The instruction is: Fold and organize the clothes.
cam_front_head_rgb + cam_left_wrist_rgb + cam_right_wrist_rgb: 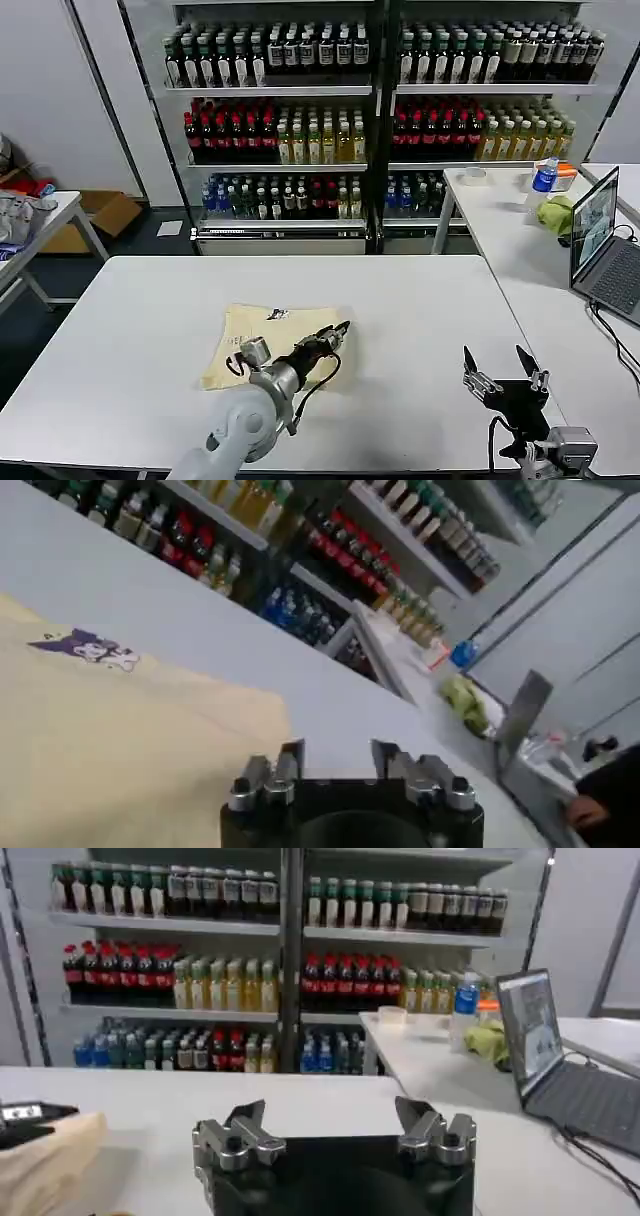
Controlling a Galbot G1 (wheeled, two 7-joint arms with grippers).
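The clothes are one pale cream-yellow T-shirt (265, 345), lying folded in a rough rectangle on the white table (420, 300), with a small dark cartoon print (277, 314) near its far edge. My left gripper (338, 332) hovers low over the shirt's right edge, open and holding nothing. In the left wrist view the fabric (120, 750) and the print (90, 648) lie beside the left gripper (337, 755), and bare table shows between the jaws. My right gripper (494, 355) stands open and empty near the table's front right; in the right wrist view the right gripper (330, 1113) faces bare tabletop, with the shirt (40, 1158) off to one side.
Shelves of bottles (300, 110) stand behind the table. A side table at the right carries a laptop (600, 240), a green cloth (555, 213) and a blue bottle (543, 180). At the far left are another table with a cloth heap (18, 215) and a cardboard box (100, 215).
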